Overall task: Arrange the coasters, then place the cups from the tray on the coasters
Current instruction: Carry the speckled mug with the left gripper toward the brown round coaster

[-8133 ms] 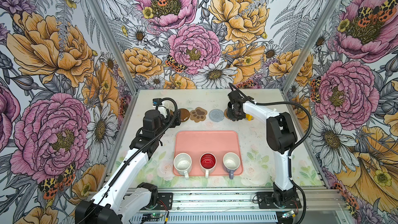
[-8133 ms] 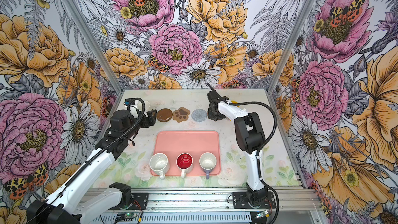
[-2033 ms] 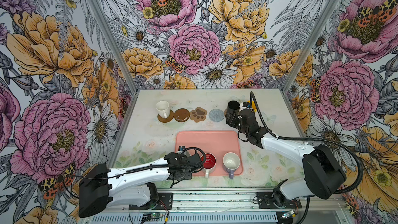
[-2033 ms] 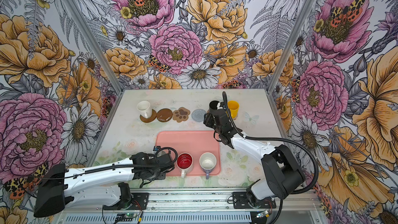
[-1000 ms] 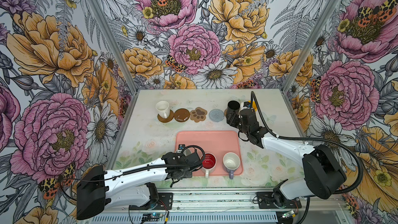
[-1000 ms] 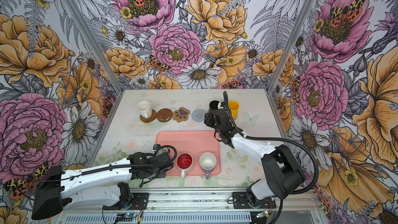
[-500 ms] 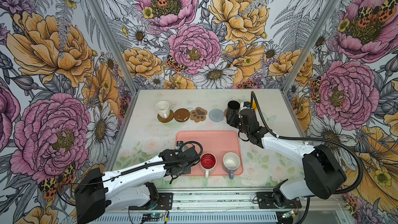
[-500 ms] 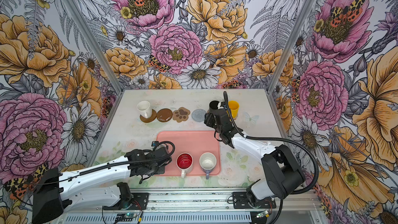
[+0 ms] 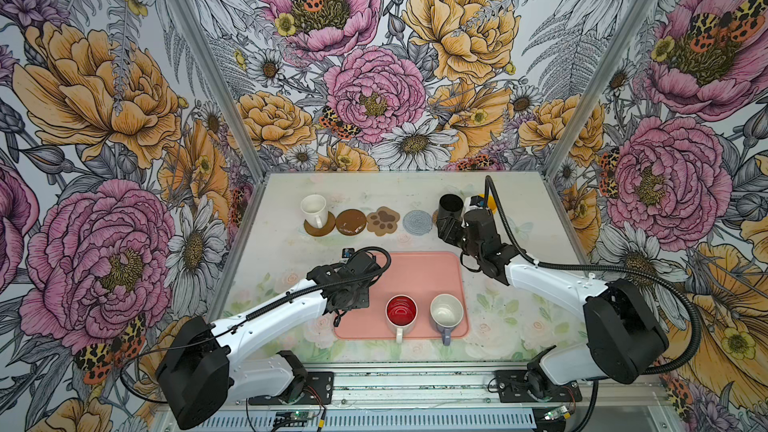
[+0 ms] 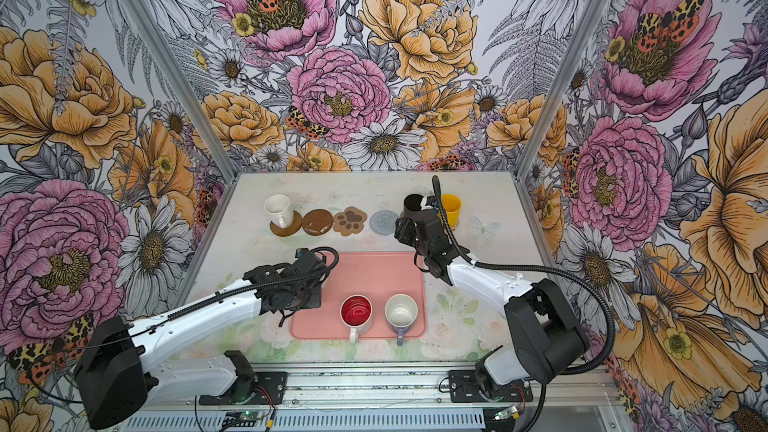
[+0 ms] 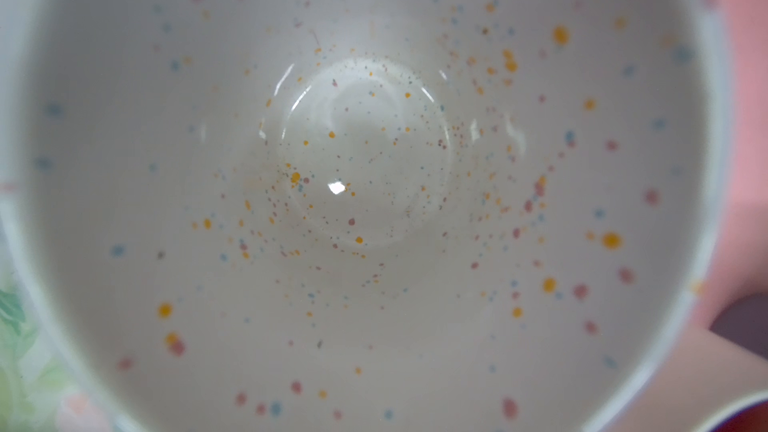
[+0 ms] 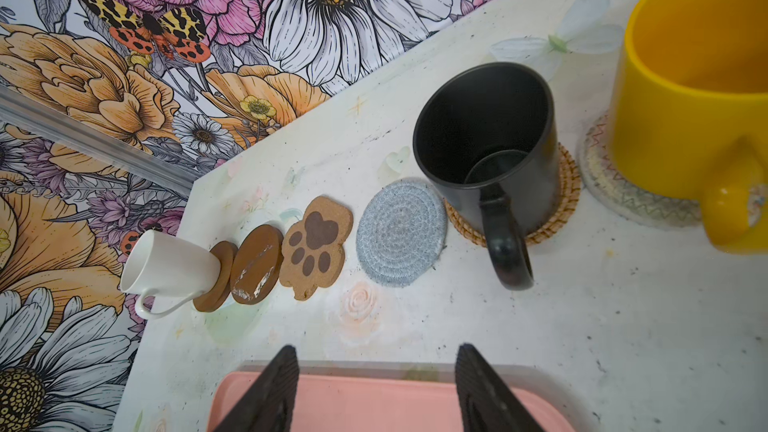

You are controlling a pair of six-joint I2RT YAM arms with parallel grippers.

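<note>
Coasters: six lie in a row along the far side of the desk (image 9: 282, 243).
- The first brown disc (image 9: 318, 229) is at the left end. A white cup (image 9: 313, 209) stands off-centre on it, leaving a crescent of disc showing.
- The second brown disc (image 9: 351, 222), the paw-print coaster (image 9: 383, 221) and the grey-blue woven coaster (image 9: 417, 222) follow close together, all three uncovered.
- The rattan coaster (image 12: 567, 184) carries the black cup (image 12: 486, 147), whose handle faces the tray.
- The cream woven coaster (image 12: 623, 197) at the right end carries the yellow cup (image 12: 698, 110).

Tray (image 9: 415, 276): it sits mid-desk, nearer the front. Two cups stand upright along its near edge, the red-lined cup (image 9: 401, 310) and the lavender cup (image 9: 446, 311). They are side by side but not touching, and their handles point over the near rim.

Left hand (image 9: 349, 295): it is over the tray's left edge. The left wrist view is filled by the inside of a pale speckled cup (image 11: 365, 151), very close to the lens, with pink tray at one margin and desk at the other. In both top views that cup is hidden beneath the hand. The fingers show in no view, so I cannot tell whether they pinch the cup.

Right hand (image 12: 378, 351): its fingers are spread with only the tray's far rim seen between them. It hangs by the tray's far right corner, just short of the black cup and not touching it.
</note>
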